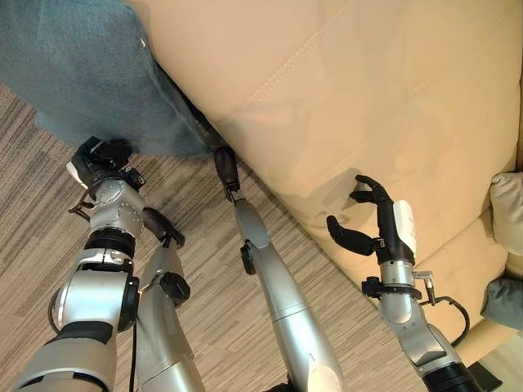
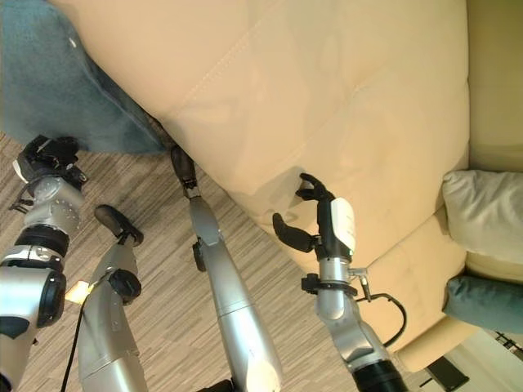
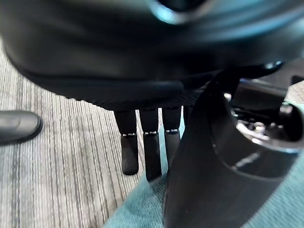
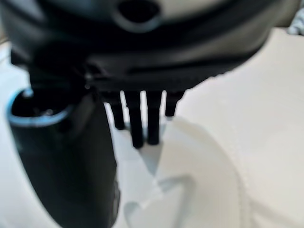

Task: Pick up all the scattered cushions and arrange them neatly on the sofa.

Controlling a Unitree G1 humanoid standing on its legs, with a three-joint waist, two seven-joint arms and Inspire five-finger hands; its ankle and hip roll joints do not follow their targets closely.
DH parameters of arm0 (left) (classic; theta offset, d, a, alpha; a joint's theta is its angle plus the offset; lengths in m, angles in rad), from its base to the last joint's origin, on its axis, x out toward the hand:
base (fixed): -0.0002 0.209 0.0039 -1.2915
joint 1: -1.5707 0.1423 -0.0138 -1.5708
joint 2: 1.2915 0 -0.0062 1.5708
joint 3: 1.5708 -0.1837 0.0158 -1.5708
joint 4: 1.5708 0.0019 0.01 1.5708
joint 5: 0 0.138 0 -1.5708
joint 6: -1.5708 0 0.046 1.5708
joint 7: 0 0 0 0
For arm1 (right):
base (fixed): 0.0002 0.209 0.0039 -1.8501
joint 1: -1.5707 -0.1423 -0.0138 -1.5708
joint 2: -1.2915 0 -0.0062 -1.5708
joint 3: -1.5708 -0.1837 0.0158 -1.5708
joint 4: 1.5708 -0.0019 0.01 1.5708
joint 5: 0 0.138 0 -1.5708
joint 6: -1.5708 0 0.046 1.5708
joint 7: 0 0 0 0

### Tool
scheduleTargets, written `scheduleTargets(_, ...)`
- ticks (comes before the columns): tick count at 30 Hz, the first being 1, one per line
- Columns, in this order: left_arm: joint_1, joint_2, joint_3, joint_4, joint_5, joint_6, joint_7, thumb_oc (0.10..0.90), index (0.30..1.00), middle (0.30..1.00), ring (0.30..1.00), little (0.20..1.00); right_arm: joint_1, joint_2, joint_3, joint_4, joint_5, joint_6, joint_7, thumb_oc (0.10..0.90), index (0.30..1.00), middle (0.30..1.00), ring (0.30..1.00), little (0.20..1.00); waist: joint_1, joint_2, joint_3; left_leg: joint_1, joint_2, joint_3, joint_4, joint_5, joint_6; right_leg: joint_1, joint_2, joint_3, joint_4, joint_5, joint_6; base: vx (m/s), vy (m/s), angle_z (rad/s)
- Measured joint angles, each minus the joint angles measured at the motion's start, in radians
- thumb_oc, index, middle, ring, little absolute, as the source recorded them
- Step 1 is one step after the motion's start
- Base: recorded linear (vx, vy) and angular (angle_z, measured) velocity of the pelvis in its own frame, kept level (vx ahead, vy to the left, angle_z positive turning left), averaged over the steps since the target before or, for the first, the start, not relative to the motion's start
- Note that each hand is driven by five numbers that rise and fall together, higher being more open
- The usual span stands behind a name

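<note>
Teal fabric first: a big teal cushion (image 1: 90,73) sits far left, half on the striped wood-look floor (image 1: 33,163), its right edge against the tan leather sofa (image 1: 368,90). The left hand (image 1: 102,155) is right at its near edge, fingers (image 3: 152,152) half curled, reaching down beside the cloth. Moving right, the right hand (image 1: 377,222) hovers over the sofa seat, fingers loosely spread, holding nothing. Far right, a cream cushion (image 2: 490,212) rests on the sofa with another teal cushion (image 2: 482,302) just nearer.
</note>
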Motion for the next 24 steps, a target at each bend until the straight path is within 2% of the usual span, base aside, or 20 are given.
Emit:
scheduleTargets(8, -0.008, 0.016, -0.006, 0.030, 0.002, 0.002, -0.029, 0.400, 0.300, 0.300, 0.300, 0.300, 0.000, 0.001, 0.008, 0.031, 0.005, -0.025, -0.004, 0.800, 0.900, 0.900, 0.900, 0.900, -0.007, 0.000, 0.000, 0.002, 0.001, -0.005, 0.024, -0.005, 0.007, 0.001, -0.002, -0.001, 0.026, -0.003, -0.001, 0.00, 0.004, 0.00)
scheduleTargets(12, 0.015, 0.003, -0.010, 0.027, 0.002, 0.001, -0.030, 0.400, 0.300, 0.300, 0.300, 0.300, 0.000, 0.033, 0.020, 0.091, 0.007, -0.038, -0.005, 0.800, 0.900, 0.900, 0.900, 0.900, -0.010, 0.000, 0.000, 0.037, -0.004, -0.005, 0.039, -0.009, 0.014, 0.031, -0.010, 0.000, 0.051, -0.006, 0.001, -0.01, 0.031, 0.02)
scheduleTargets(15, 0.146, -0.040, -0.010, -0.098, 0.000, -0.001, -0.029, 0.400, 0.300, 0.300, 0.300, 0.300, -0.001, 0.049, 0.050, 0.167, 0.011, -0.021, 0.003, 0.800, 0.900, 0.900, 0.900, 0.900, -0.008, -0.004, 0.001, 0.121, -0.017, 0.000, 0.033, -0.009, 0.018, 0.103, -0.024, 0.001, 0.066, -0.014, 0.011, -0.01, 0.032, 0.04)
scheduleTargets(19, 0.403, -0.175, -0.017, -0.340, 0.000, -0.015, -0.029, 0.400, 0.300, 0.300, 0.300, 0.300, 0.047, 0.055, 0.036, 0.166, 0.009, 0.014, 0.006, 0.800, 0.900, 0.900, 0.900, 0.900, 0.025, -0.005, 0.000, 0.294, -0.047, 0.008, -0.027, -0.010, 0.025, 0.251, -0.040, 0.010, 0.063, -0.049, 0.034, 0.01, 0.047, 0.08)
scheduleTargets(21, 0.515, -0.234, -0.047, -0.452, 0.000, -0.017, -0.029, 0.400, 0.300, 0.300, 0.300, 0.300, 0.069, 0.062, 0.009, 0.151, 0.005, 0.016, 0.020, 0.800, 0.900, 0.900, 0.900, 0.900, 0.047, -0.002, -0.003, 0.398, -0.067, 0.010, -0.098, -0.006, 0.030, 0.326, -0.063, -0.016, 0.058, -0.105, 0.090, 0.08, 0.049, -0.03)
scheduleTargets(22, 0.575, -0.251, -0.066, -0.525, 0.000, -0.018, -0.035, 0.400, 0.300, 0.300, 0.300, 0.300, 0.080, 0.080, -0.018, 0.143, 0.004, 0.020, 0.030, 0.800, 0.900, 0.900, 0.900, 0.900, 0.058, -0.002, -0.004, 0.444, -0.067, 0.031, -0.139, 0.018, 0.033, 0.343, -0.065, -0.031, 0.072, -0.121, 0.080, 0.13, 0.045, -0.05)
scheduleTargets(24, 0.650, -0.276, -0.122, -0.587, 0.000, -0.019, -0.063, 0.400, 0.300, 0.300, 0.300, 0.300, 0.106, 0.107, -0.054, 0.156, 0.006, 0.030, 0.046, 0.800, 0.900, 0.900, 0.900, 0.900, 0.080, -0.003, -0.006, 0.557, -0.096, 0.029, -0.189, 0.026, 0.022, 0.429, -0.079, -0.035, 0.084, -0.107, 0.042, 0.18, 0.045, 0.07)
